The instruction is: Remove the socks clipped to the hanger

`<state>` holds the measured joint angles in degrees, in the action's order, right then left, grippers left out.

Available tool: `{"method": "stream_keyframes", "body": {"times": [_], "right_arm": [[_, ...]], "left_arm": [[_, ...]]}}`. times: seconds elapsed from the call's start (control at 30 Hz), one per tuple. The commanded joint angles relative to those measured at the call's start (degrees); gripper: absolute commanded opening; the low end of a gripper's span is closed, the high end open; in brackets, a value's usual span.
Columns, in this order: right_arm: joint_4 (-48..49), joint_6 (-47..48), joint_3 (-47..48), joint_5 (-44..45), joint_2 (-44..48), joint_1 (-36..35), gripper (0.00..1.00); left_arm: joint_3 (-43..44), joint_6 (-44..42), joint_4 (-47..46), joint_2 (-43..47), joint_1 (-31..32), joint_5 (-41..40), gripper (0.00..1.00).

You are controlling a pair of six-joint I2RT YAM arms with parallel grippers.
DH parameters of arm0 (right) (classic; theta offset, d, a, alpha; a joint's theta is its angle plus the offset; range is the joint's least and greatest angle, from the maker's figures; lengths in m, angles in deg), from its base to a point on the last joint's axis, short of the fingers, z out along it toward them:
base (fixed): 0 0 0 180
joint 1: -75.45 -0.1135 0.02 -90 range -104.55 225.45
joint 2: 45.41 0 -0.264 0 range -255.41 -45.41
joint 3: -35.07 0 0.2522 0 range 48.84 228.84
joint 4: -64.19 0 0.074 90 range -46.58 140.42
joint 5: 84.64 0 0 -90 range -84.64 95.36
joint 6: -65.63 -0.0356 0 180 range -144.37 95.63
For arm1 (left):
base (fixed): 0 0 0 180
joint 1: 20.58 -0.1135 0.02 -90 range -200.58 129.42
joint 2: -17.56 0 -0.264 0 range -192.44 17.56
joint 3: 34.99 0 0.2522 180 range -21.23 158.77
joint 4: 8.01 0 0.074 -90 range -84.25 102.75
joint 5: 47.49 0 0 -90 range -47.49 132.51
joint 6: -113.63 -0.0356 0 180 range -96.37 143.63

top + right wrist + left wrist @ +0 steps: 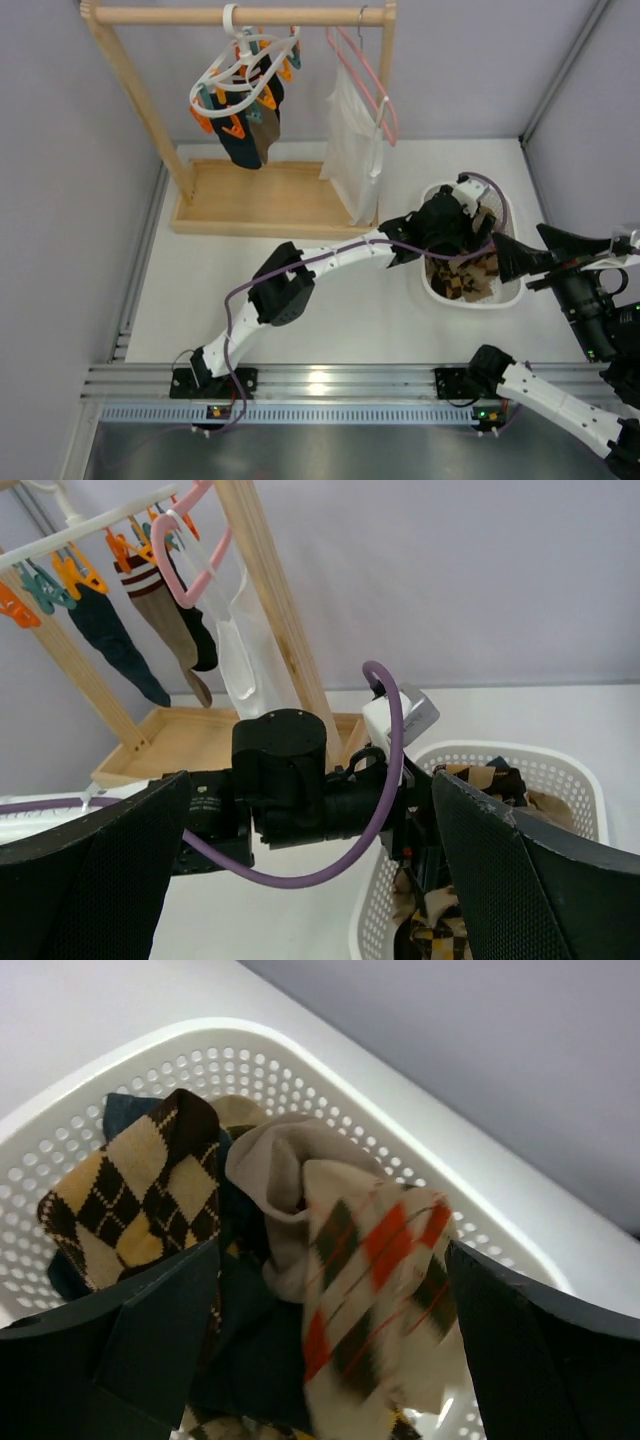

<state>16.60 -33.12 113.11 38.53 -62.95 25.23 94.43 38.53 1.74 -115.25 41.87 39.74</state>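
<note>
Left gripper [332,1260] hangs over the white perforated basket [250,1070] with its jaws spread wide and nothing pinched between them. In its wrist view, from left to right, a brown and cream argyle sock [130,1200] lies near the basket wall. A plain grey-beige sock [285,1160] is bunched in the middle, and a cream sock with orange diamonds [380,1270] shows blurred in the gap between the fingers. It is clear of the left finger, but whether it brushes the right one I cannot tell. Dark teal fabric [255,1340] lies beneath them. Seen from above, the wooden rack [140,100] stands at the far left of the table. The hanger [222,72], a white ring with orange and teal clothespins [235,125], hooks over the rack's top rail. The socks [245,140] clipped to it dangle in a cluster, a dark teal one beside a brown one, and the right wrist view adds one with a maroon and white striped cuff. Just right of them a pink wire hanger [375,90] carries a white garment [355,160]. Further right sits the basket with the left arm reaching over it. At the far right the right gripper [522,245] hovers beside the basket's rim, jaws wide, holding nothing.
</note>
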Motion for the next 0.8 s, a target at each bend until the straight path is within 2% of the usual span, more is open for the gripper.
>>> {"method": "stream_keyframes", "body": {"times": [0.0,0.1,0.2,0.4,0.43,0.53,0.6,0.7,0.77], "right_arm": [[-1.9,-0.6,0.4,0.3,-1.8,-0.4,0.99],[-1.7,-1.2,-0.5,1.2,-1.6,-0.3,0.99],[-1.9,-2.2,-0.6,2.0,-2.0,-0.4,0.99],[-1.2,-3.6,-1.6,2.7,-2.8,-0.3,0.99],[-0.5,-3.8,-2.7,2.5,-2.4,-0.4,0.99],[2.4,-4.2,-5.3,0.7,-1.7,-0.5,0.99],[4.7,-4.4,-6.5,-0.6,-1.5,-0.5,0.99],[6.7,-4.8,-8.4,-3.4,-2.3,-0.5,0.99],[9.0,-5.0,-9.4,-5.4,-3.0,-0.4,0.99]], "left_arm": [[7.9,-6.4,7.2,1.6,2.6,-4.9,0.99],[2.1,-6.5,7.4,6.0,4.5,-11.1,0.99],[-7.2,-3.6,8.4,13.3,4.5,-18.7,0.99],[-30.8,2.6,8.4,30.5,4.5,-21.0,0.99],[-36.8,4.4,8.4,32.5,4.5,-23.6,0.99],[-47.8,7.4,8.4,41.5,4.4,-32.4,0.99],[-52.9,9.1,8.7,48.3,3.8,-35.0,0.99],[-63.6,13.4,9.9,57.2,-0.3,-36.1,0.99],[-67.1,15.5,10.0,61.6,-6.7,-34.6,0.99]]}}
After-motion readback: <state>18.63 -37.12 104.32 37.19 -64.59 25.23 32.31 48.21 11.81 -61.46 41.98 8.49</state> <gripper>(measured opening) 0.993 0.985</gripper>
